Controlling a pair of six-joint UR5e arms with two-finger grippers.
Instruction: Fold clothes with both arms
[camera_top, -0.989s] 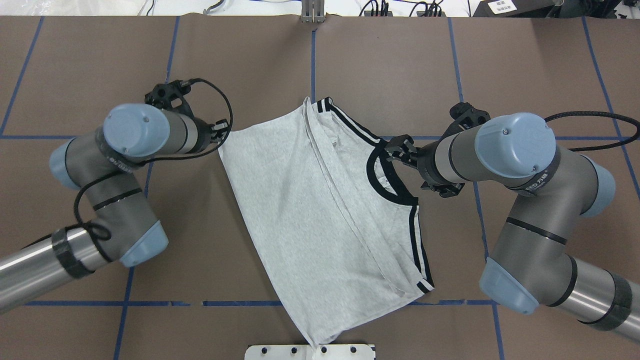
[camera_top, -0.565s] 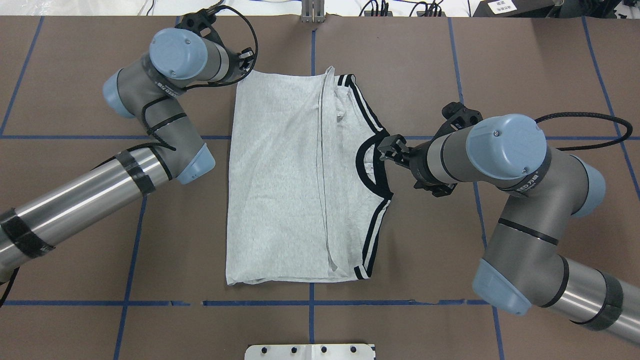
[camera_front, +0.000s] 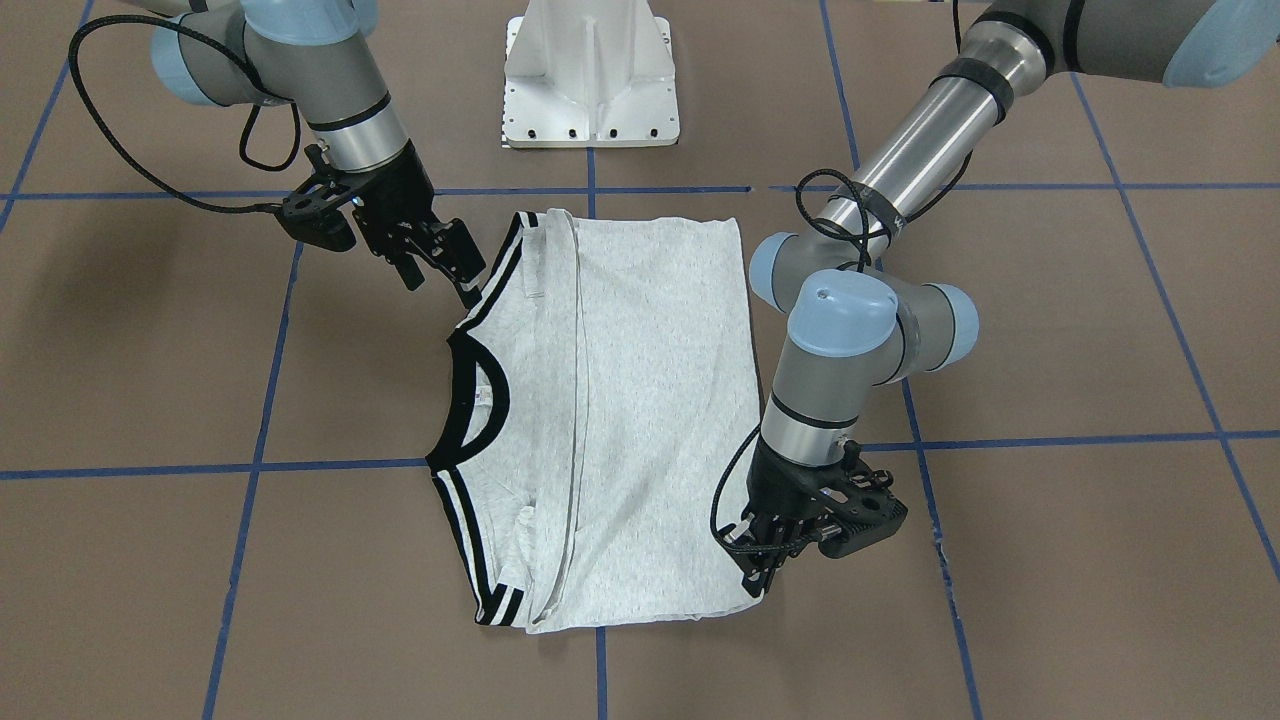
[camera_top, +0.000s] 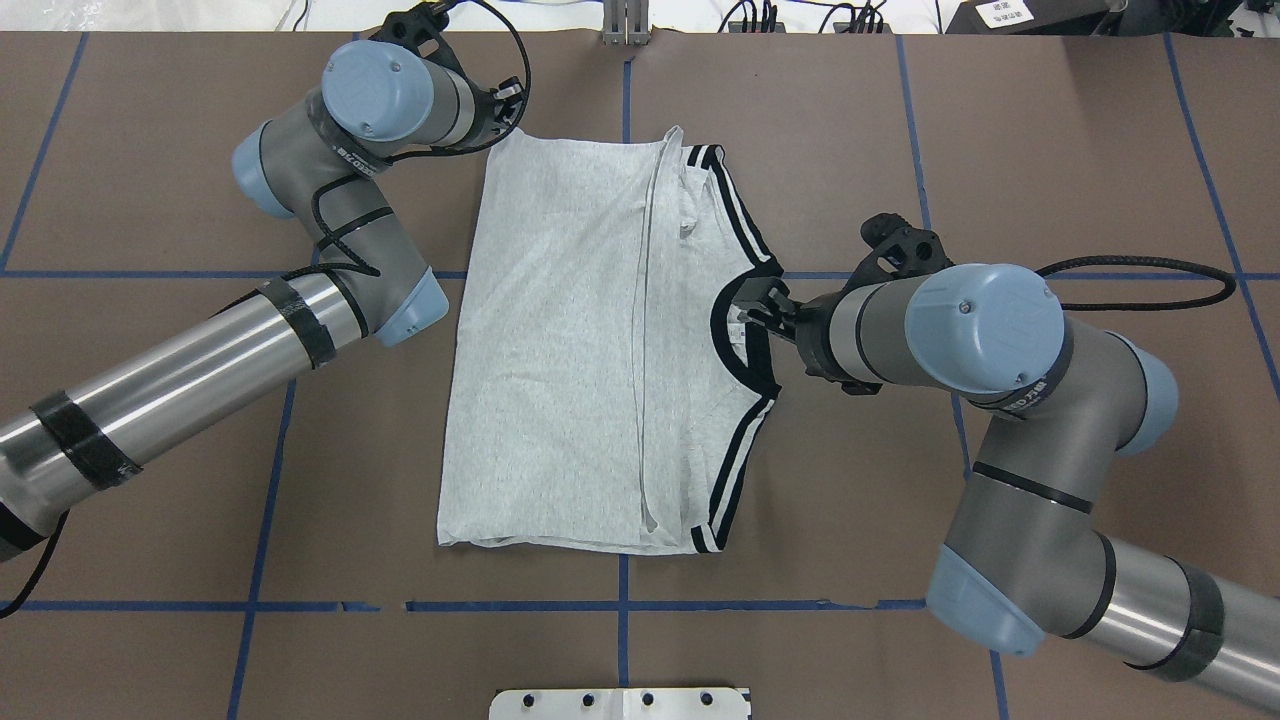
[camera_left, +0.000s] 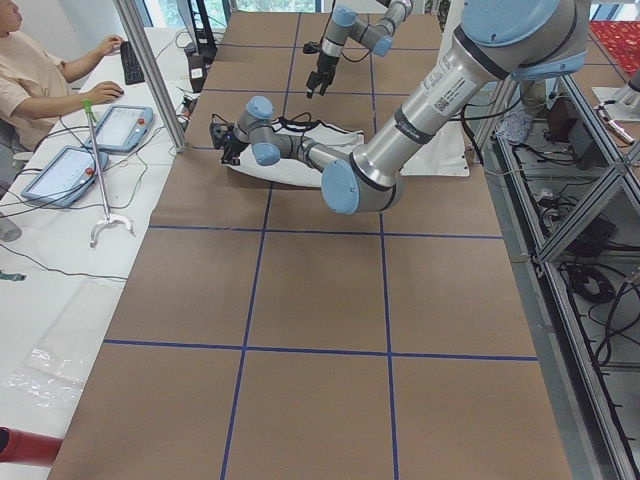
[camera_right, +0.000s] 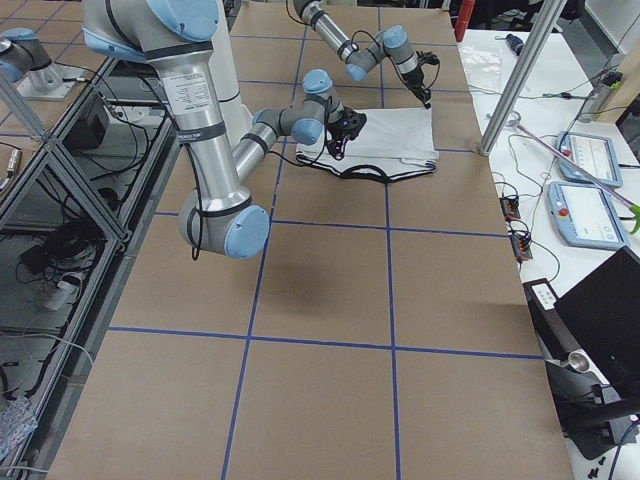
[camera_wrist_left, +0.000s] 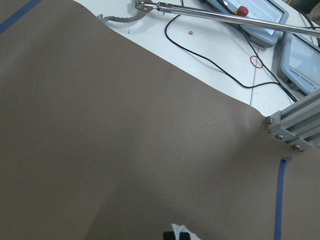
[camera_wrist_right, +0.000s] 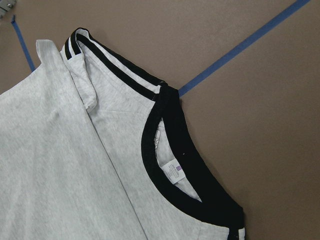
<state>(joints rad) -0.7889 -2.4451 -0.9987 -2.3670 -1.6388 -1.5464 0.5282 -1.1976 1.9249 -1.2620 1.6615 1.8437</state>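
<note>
Brown paper with blue tape lines covers the bench (camera_top: 900, 150). The grey T-shirt (camera_top: 560, 350) lies flat in the middle with its sleeves tucked in. The left arm (camera_top: 200, 370) has its jaws pinched on the far hem corner. The right arm (camera_top: 985, 320) has its jaws apart, just over the black neckband (camera_top: 745, 345). To fold well, I think both should grip tight and lift together, so the edges line up. Wide brown bench shows on every side for moving.
</note>
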